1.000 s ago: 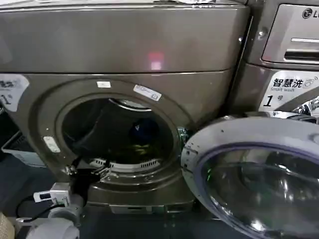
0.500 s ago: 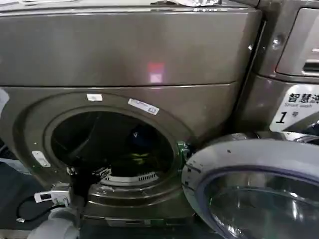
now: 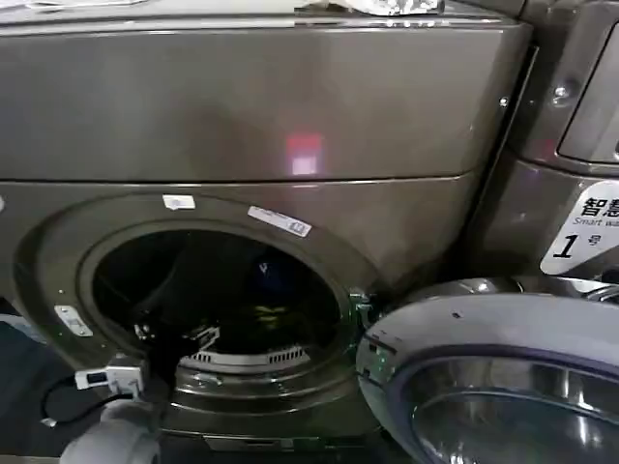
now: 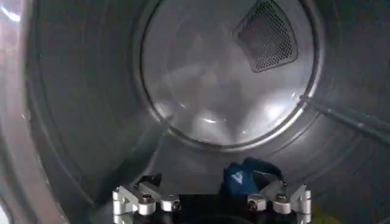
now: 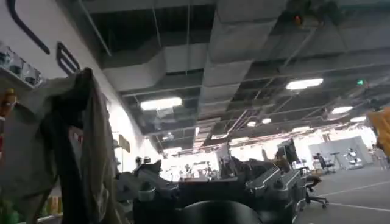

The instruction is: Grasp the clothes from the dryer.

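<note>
The left arm reaches through the round port of the dryer [image 3: 242, 116], and its left gripper [image 4: 211, 204] sits low inside the drum, jaws spread wide with nothing between them. From the head view, the clothes [image 3: 269, 311] show as a small yellow-green patch on the drum floor, toward the back and just below a dark blue item [image 4: 242, 176]; in the left wrist view that blue piece lies just ahead of the right-hand finger. The glass door [image 3: 503, 387] hangs open to the right, well clear of the reach. To do this step well, the gripper probably needs to go deeper and dip toward the drum floor, centring the yellow-green fabric rather than the blue piece before closing. The right gripper [image 5: 213, 204] is away from the dryer, facing a ceiling; its jaws are wide open.
</note>
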Available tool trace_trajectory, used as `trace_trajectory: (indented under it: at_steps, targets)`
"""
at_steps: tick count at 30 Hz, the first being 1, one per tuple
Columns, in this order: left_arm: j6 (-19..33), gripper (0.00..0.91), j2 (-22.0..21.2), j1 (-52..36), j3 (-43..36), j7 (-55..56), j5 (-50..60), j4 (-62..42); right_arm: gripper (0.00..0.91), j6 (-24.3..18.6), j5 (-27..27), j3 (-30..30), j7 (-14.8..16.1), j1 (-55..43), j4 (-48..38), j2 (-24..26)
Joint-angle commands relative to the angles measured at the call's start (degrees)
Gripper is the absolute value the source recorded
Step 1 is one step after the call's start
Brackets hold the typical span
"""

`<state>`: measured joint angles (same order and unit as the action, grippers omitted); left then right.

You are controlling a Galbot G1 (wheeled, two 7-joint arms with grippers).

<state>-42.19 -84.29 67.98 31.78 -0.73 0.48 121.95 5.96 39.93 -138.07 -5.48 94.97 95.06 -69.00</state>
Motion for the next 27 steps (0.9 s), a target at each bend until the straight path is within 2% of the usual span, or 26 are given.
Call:
trace_trajectory:
  at_steps: [1,5,6,7,9,12,17,20,22,23,27]
  targets:
    - [1.3,0.907,0.0,-8.3,-0.1,-0.3,0.6,-10.7,0.907,-0.1,0.1,0.3,-0.1,0.0,0.3,0.1]
    - [-0.5,0.907,0.2,-10.5,-0.5,-4.9,6.3,-12.5,0.907,-0.1,0.1,0.3,0.0,0.2,0.3,0.3]
    - [0.4,0.907,0.1,-11.0,-0.6,-11.6,12.1,-13.0,0.907,-0.1,0.1,0.3,0.0,0.2,0.3,0.3]
    - [3.0,0.907,0.3,-11.3,-0.6,-17.4,20.0,-13.5,0.907,-0.1,0.2,0.3,0.0,0.2,0.4,0.4]
    - [4.2,0.907,0.8,-11.8,-0.8,-26.5,28.4,-13.5,0.907,-0.1,0.2,0.2,0.0,0.2,0.3,0.4]
    - [13.0,0.907,2.6,-12.4,-1.6,-41.5,45.9,-13.7,0.907,-0.3,0.3,0.2,0.1,0.6,0.2,0.3]
    - [17.9,0.907,3.2,-16.9,-2.2,-54.6,61.7,-15.7,0.907,-0.3,0.1,0.3,0.1,0.6,0.3,0.6]
    - [27.5,0.907,4.0,-19.1,-2.4,-61.0,65.8,-17.2,0.907,0.0,0.2,0.5,0.0,0.4,1.0,0.7]
    - [30.5,0.907,4.3,-19.9,-2.8,-64.9,67.7,-17.1,0.907,0.0,0.1,0.8,0.0,0.3,1.1,0.6]
    - [34.1,0.907,4.5,-20.4,-3.4,-69.0,69.1,-17.0,0.907,0.0,0.1,0.9,0.0,0.2,1.1,0.5]
    - [37.0,0.907,4.4,-22.6,-4.6,-76.4,66.5,-17.9,0.907,0.0,0.0,0.9,0.1,0.1,1.1,0.5]
